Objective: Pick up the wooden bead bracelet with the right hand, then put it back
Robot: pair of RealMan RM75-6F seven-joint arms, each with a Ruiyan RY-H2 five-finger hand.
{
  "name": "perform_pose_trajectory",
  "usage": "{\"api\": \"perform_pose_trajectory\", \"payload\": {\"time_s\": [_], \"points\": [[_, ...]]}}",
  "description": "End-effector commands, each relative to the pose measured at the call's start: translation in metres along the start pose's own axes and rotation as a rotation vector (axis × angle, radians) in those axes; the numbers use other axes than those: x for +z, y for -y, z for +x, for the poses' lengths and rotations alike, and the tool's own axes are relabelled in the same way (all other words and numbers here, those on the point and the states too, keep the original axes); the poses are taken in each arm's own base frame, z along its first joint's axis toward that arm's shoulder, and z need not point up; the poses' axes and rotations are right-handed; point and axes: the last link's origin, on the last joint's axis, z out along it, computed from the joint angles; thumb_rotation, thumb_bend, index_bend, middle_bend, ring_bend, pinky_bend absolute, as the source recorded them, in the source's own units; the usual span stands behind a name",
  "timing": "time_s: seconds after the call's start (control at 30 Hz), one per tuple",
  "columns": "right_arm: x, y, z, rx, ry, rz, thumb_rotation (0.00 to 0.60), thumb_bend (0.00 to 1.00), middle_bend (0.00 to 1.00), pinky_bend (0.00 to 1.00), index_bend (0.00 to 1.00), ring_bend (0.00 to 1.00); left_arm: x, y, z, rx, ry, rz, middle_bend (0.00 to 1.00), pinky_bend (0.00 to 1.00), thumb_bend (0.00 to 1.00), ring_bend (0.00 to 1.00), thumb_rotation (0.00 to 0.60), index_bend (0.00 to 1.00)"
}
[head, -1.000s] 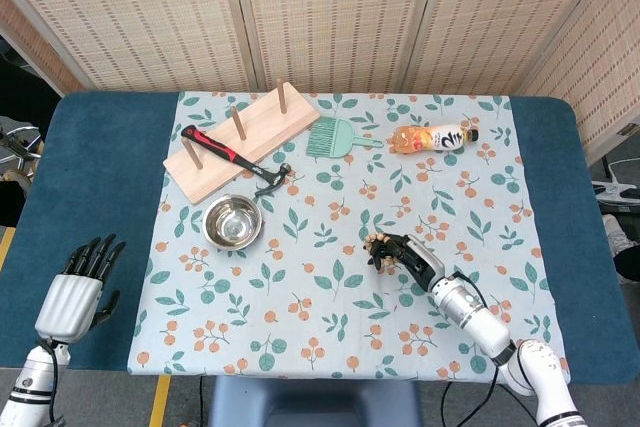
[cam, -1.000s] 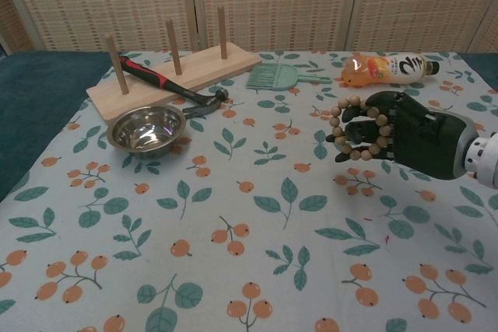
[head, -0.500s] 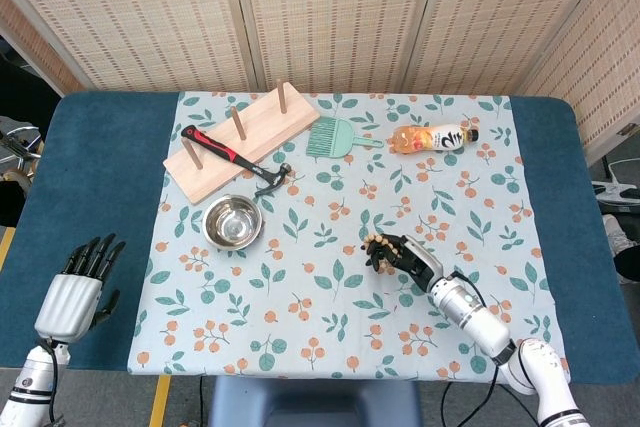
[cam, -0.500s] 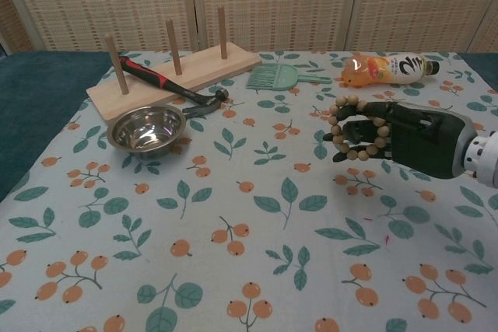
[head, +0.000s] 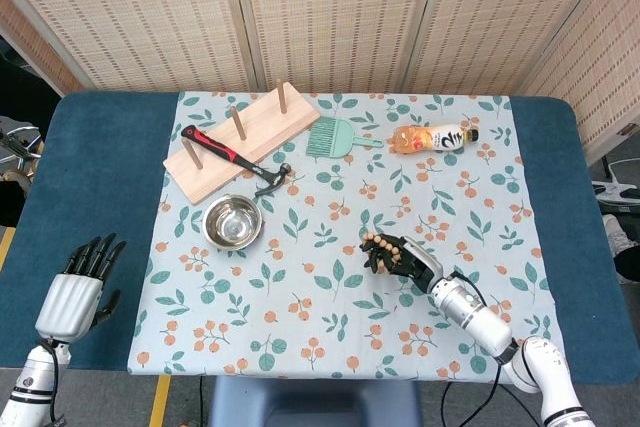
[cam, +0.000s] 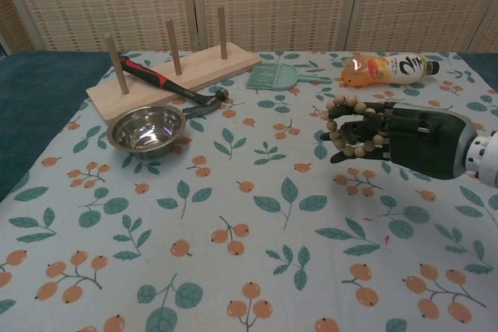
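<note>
From above, on the leaf-print cloth (head: 330, 277), the right hand (head: 405, 259) holds the wooden bead bracelet (head: 380, 250) looped over its fingers, bowl (head: 232, 222) well apart; the left hand (head: 75, 292) rests open (far off). From the chest, bracelet (cam: 352, 126) hangs above bare cloth (cam: 257, 215), bottle (cam: 387, 68) behind.

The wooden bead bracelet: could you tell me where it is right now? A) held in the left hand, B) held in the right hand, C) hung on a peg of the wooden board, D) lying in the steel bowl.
B: the wooden bead bracelet is looped around the fingers of the right hand, off the tablecloth.
</note>
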Motion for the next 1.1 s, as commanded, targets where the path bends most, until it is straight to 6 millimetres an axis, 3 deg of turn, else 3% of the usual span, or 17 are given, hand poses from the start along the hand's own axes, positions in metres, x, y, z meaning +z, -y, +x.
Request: {"api": "perform_pose_trajectory", "payload": {"time_s": [0.03,0.17,0.23,0.27,0.3,0.37,0.53,0.77,0.87,0.93,1.1], "points": [[0.0003,-0.0008,0.0000,-0.002,0.004,-0.003,0.593,1.00,0.60,0.34,0.39,0.16,0.0000,0.0000,0.0001,0.000,-0.001,0.000,0.00,0.16,0.44,0.00,0.600,0.00],[0.0000,-0.0017,0.0000,-0.031,0.006,-0.006,0.585,1.00,0.58,0.33,0.37,0.15,0.0000,0.0000,0.0001,0.000,-0.001,-0.001,0.00,0.16,0.44,0.00,0.600,0.00],[-0.0008,-0.0031,-0.0002,-0.041,0.003,-0.007,0.505,1.00,0.57,0.31,0.35,0.14,0.0000,-0.0002,0.0002,-0.001,0.000,-0.002,0.00,0.16,0.44,0.00,0.600,0.01],[-0.0011,-0.0034,-0.0002,-0.048,0.003,-0.009,0.438,0.96,0.56,0.29,0.34,0.14,0.0000,-0.0003,0.0002,-0.001,0.000,-0.002,0.00,0.16,0.44,0.00,0.600,0.01],[-0.0012,-0.0033,-0.0002,-0.051,0.003,-0.009,0.382,0.88,0.56,0.28,0.34,0.14,0.0000,-0.0005,0.0002,-0.001,0.000,-0.003,0.00,0.16,0.44,0.00,0.600,0.01],[-0.0013,-0.0033,-0.0002,-0.052,0.003,-0.008,0.345,0.79,0.56,0.28,0.34,0.14,0.0000,-0.0005,0.0002,-0.001,0.000,-0.003,0.00,0.16,0.44,0.00,0.600,0.01],[-0.0027,-0.0034,0.0002,-0.077,0.004,-0.014,0.178,0.30,0.56,0.26,0.35,0.14,0.0001,-0.0013,-0.0001,-0.002,0.001,-0.005,0.00,0.16,0.44,0.00,0.600,0.01],[-0.0035,-0.0031,-0.0024,-0.100,0.028,-0.010,0.083,0.17,0.56,0.25,0.38,0.14,0.0003,-0.0018,-0.0006,-0.002,0.004,-0.006,0.00,0.17,0.44,0.00,0.600,0.01],[-0.0030,-0.0034,-0.0034,-0.106,0.034,-0.009,0.079,0.16,0.56,0.25,0.39,0.14,0.0002,-0.0016,-0.0005,-0.001,0.003,-0.006,0.00,0.17,0.44,0.00,0.600,0.01],[-0.0030,-0.0030,-0.0050,-0.093,0.045,-0.004,0.081,0.22,0.56,0.25,0.40,0.14,0.0002,-0.0013,-0.0004,-0.001,0.003,-0.005,0.00,0.17,0.44,0.00,0.600,0.01],[-0.0020,-0.0028,-0.0087,-0.078,0.068,0.004,0.121,0.63,0.56,0.25,0.43,0.14,-0.0005,-0.0011,0.0002,-0.004,0.001,-0.005,0.00,0.17,0.44,0.00,0.600,0.01]]}}
